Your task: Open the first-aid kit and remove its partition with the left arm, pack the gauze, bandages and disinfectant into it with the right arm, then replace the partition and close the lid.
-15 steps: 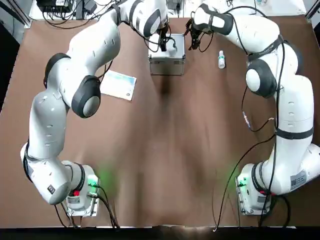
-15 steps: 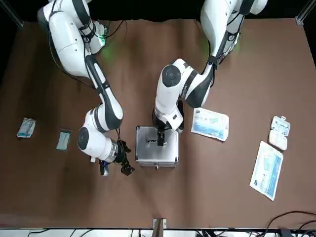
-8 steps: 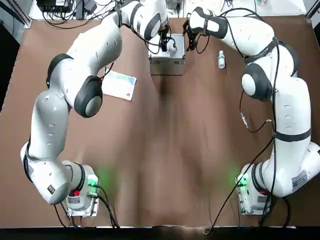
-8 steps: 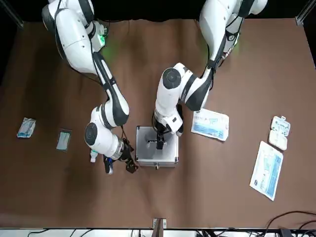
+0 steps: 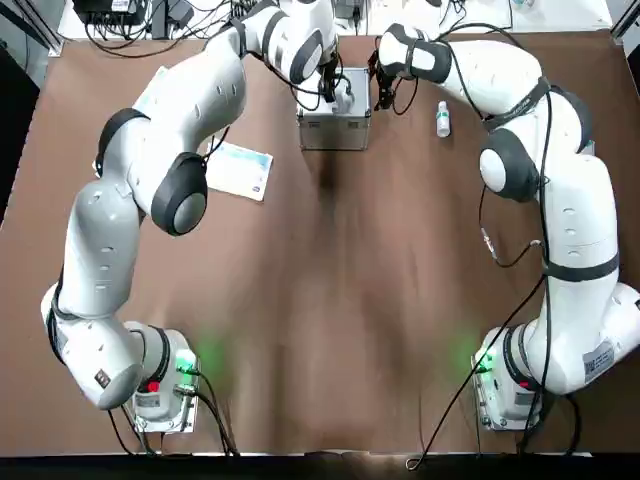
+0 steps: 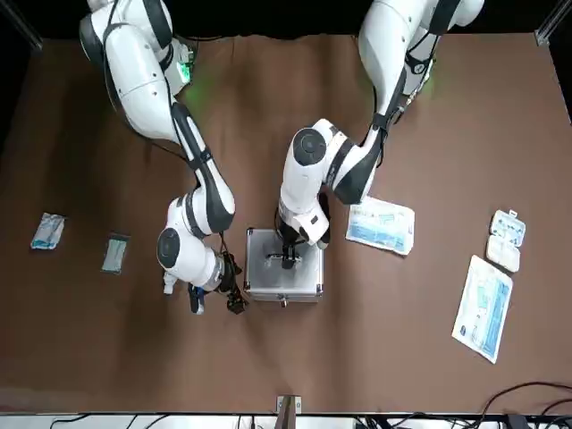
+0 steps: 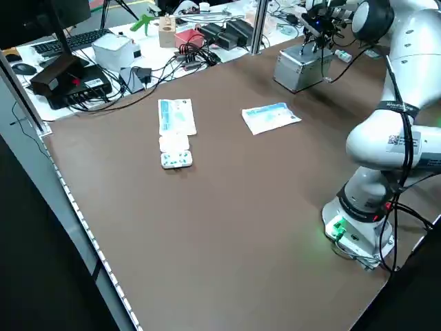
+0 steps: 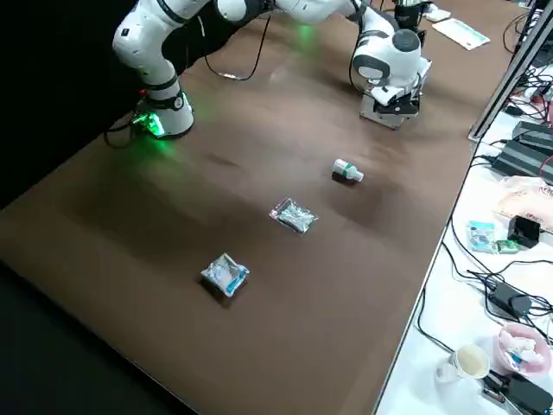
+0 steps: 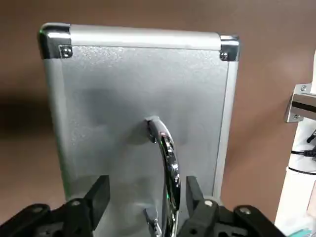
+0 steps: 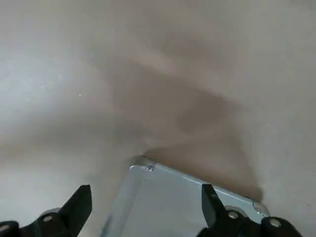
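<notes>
The first-aid kit point(image 5: 335, 108) stands at the far side of the table, a silver case with its lid point(image 9: 138, 94) shut. The partition is hidden inside. My left gripper point(image 9: 145, 197) hovers open just above the lid, one finger on each side of the curved handle point(image 9: 167, 158). On the case's right side my right gripper point(image 5: 383, 88) hangs low and open, with the case's corner point(image 10: 148, 168) showing between its fingers. The disinfectant point(image 5: 443, 118) lies right of the case. Two small packets point(image 6: 47, 230) point(image 6: 114, 253) lie farther right.
A blue-white printed pack point(image 5: 238, 168) lies left of the case. Farther left lie a flat pack point(image 6: 487, 307) and a white blister block point(image 6: 505, 239). Cables, boxes and a keyboard crowd the bench point(image 7: 103, 55) beyond the table's far edge.
My right gripper has stayed beside the right side of the case. My left gripper has stayed above the handle.
</notes>
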### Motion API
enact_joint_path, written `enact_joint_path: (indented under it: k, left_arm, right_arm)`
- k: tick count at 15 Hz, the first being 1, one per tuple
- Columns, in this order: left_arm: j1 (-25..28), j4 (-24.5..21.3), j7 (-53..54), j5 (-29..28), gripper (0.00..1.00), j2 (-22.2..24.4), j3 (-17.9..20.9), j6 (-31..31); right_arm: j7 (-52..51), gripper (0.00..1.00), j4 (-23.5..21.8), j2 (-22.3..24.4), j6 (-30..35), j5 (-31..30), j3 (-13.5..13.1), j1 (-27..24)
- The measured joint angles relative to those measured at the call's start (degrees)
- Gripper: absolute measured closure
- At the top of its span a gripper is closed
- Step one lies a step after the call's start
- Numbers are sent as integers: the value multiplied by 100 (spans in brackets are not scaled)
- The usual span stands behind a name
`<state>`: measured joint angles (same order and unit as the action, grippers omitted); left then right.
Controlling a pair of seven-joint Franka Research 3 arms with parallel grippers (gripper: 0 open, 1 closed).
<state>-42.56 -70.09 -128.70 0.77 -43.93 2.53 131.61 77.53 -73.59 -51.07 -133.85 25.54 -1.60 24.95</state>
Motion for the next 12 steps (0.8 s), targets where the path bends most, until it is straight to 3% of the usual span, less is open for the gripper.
enact_joint_path:
  k: [1,2,9,10,12]
  left_arm:
    - [0,7,0,0,32,0,2,0]
    - [-1,21,0,0,45,0,2,0]
    - [-1,78,0,0,51,0,10,0]
    - [-1,82,0,0,58,0,13,0]
    - [-1,86,0,0,60,0,15,0]
  right_arm:
    - [9,2,2,-14,0,1,3,3]
    - [24,2,7,-31,-1,2,11,7]
    - [47,2,43,-33,20,6,32,16]
    - [75,2,43,-35,28,6,36,24]
    - [103,2,43,-47,38,5,47,46]
